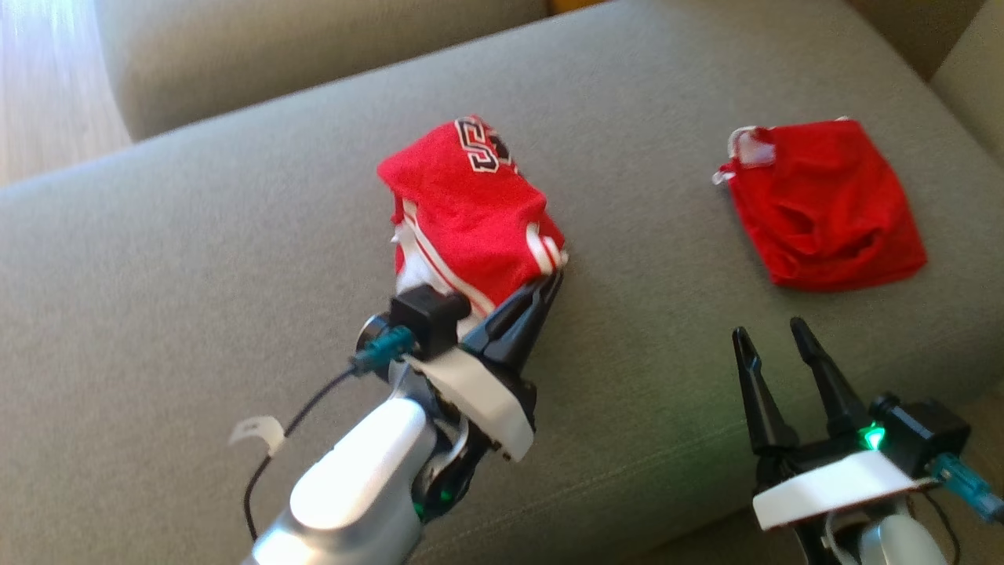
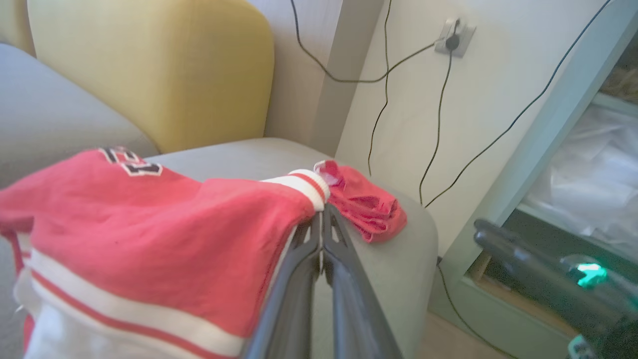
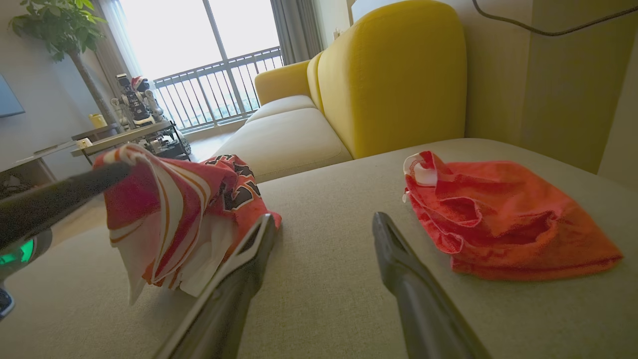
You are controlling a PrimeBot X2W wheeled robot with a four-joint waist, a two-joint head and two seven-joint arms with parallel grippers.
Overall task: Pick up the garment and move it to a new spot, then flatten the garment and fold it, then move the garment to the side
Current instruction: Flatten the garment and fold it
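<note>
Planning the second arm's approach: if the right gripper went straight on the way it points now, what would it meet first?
Most likely bare sofa cushion: the right gripper, jaws open, aims between the striped jersey and the plain red garment. Depth is unclear; it may brush the latter's edge.

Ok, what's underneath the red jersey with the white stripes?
The red jersey sits bunched on the grey sofa cushion; the left tool is shut on its striped edge. Anything beneath the folds is covered.
</note>
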